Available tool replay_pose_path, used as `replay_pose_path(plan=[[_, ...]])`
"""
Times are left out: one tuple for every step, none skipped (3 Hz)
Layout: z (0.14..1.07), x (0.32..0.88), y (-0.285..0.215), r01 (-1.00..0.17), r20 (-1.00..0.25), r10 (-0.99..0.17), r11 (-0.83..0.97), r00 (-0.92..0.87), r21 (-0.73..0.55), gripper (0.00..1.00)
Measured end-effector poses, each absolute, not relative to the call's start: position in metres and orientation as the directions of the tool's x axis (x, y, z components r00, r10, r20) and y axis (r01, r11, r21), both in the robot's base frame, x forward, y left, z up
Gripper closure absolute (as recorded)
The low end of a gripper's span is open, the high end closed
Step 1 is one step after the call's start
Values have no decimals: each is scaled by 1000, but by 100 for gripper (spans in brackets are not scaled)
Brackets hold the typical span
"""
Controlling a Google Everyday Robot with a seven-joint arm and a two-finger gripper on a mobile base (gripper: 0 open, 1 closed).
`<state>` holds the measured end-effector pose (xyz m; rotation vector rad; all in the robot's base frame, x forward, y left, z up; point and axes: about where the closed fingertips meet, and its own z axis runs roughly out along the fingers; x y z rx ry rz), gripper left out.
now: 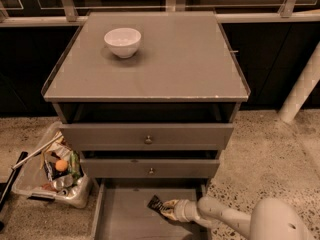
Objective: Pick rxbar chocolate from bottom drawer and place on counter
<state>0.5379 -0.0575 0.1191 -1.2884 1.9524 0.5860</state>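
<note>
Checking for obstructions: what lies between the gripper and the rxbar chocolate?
Nothing: in the camera view the gripper, inside the bottom drawer, touches the rxbar chocolate.

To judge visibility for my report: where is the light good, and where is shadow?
Camera view: the counter is evenly lit, the white bowl casts a soft shadow; the bottom drawer lies dim, where the gripper is at the rxbar chocolate.
</note>
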Motion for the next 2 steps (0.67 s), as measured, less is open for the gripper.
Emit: replay_pose_path(plan=[[119,538,-57,-917,-767,-593,399,-247,-13,100],[119,538,-57,-917,-767,-593,399,-247,-13,91]])
